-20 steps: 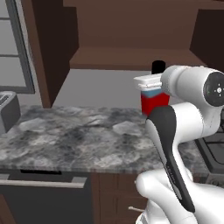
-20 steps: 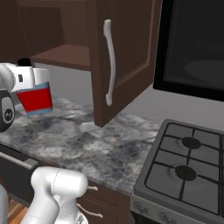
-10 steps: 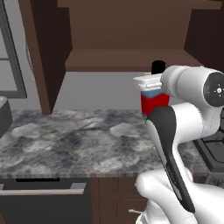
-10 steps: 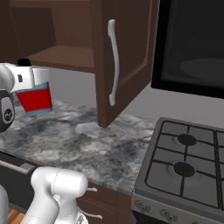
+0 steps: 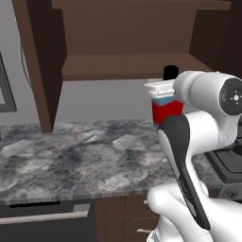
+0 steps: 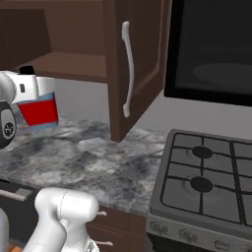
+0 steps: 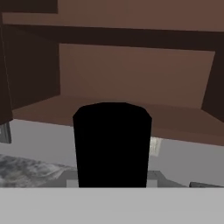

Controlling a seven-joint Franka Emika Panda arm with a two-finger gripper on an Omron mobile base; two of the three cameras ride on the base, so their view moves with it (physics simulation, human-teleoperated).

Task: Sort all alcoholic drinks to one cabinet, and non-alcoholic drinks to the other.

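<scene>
My gripper (image 5: pixel 160 90) is shut on the squat blue bottle (image 5: pixel 166 108) with the red label and black cap, one of the alcoholic drinks. It holds the bottle upright above the counter, in front of the open dark brown wall cabinet (image 5: pixel 127 64). From the right base view the bottle (image 6: pixel 39 110) hangs at the left in the gripper (image 6: pixel 29 87), left of the cabinet door (image 6: pixel 140 44) and its silver bar handle (image 6: pixel 127 69). In the hand view the black cap (image 7: pixel 112 144) stands close up, with the cabinet shelf (image 7: pixel 166 118) beyond it. The non-alcoholic drinks are out of view.
A grey granite counter (image 5: pixel 80 158) runs under the cabinet, with a drawer front (image 5: pixel 42 220) below it. A gas stove (image 6: pixel 206 182) stands to the right, with a dark microwave (image 6: pixel 211 49) above. The open door juts out over the counter.
Both base views have shifted, so the base has moved and the open cabinet now looks nearer. The bottle stays in the gripper, in the same place beside the arm.
</scene>
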